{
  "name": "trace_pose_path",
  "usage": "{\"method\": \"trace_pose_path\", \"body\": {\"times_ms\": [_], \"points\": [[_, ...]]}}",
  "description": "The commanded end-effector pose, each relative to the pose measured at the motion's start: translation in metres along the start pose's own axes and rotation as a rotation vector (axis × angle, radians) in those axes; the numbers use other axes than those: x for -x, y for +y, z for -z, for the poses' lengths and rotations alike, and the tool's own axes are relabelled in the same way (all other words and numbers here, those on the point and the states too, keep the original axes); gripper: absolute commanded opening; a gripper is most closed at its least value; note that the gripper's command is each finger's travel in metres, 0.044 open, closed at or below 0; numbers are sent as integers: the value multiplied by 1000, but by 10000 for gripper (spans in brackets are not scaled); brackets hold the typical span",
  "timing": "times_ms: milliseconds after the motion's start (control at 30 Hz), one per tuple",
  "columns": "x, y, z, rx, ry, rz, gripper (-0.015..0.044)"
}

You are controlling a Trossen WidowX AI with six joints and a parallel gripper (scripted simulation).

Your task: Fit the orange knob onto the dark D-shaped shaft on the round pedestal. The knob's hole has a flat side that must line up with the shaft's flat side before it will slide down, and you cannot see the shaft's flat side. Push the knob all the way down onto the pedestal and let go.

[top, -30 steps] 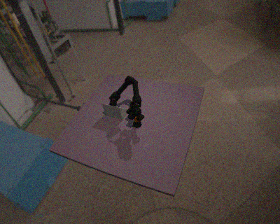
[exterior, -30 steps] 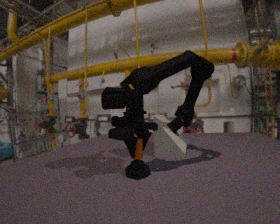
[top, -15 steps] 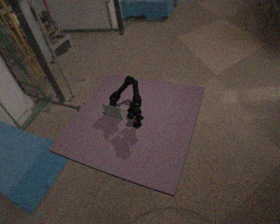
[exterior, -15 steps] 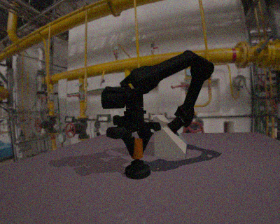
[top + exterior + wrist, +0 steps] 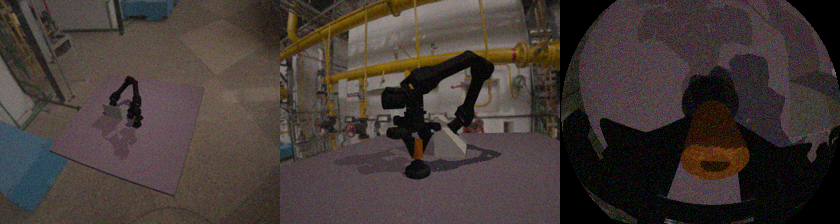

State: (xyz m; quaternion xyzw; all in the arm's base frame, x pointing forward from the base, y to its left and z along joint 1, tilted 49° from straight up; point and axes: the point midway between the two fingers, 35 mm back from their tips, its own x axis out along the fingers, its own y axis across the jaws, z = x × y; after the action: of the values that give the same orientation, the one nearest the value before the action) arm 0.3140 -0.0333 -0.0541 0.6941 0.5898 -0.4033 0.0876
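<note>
The orange knob (image 5: 135, 120) (image 5: 418, 144) (image 5: 712, 135) is upright in my gripper (image 5: 418, 152) (image 5: 713, 123), which is shut on it with one finger on each side. The dark round pedestal (image 5: 417, 171) (image 5: 694, 97) stands on the mat directly under the knob. In the exterior view the knob's lower end is at the top of the dark narrow part above the pedestal's wide base. The knob is not down on that base. The wrist view shows a dark opening in the knob's near end. The shaft's flat side and the knob's lower hole are hidden.
A pale grey wedge-shaped block (image 5: 113, 110) (image 5: 449, 148) (image 5: 815, 110) stands beside the pedestal, near the arm's base. The pinkish mat (image 5: 164, 154) (image 5: 490, 189) lies under everything. Shadows of the arm fall across it.
</note>
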Motion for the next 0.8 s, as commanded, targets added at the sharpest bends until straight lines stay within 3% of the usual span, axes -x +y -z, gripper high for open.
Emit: {"method": "trace_pose_path", "body": {"times_ms": [0, 200, 767], "points": [[4, 2, 0, -24, 0, -7, 0], [3, 2, 0, -208, 1, -7, 0], [-2, 1, 0, -208, 1, -6, 0]]}}
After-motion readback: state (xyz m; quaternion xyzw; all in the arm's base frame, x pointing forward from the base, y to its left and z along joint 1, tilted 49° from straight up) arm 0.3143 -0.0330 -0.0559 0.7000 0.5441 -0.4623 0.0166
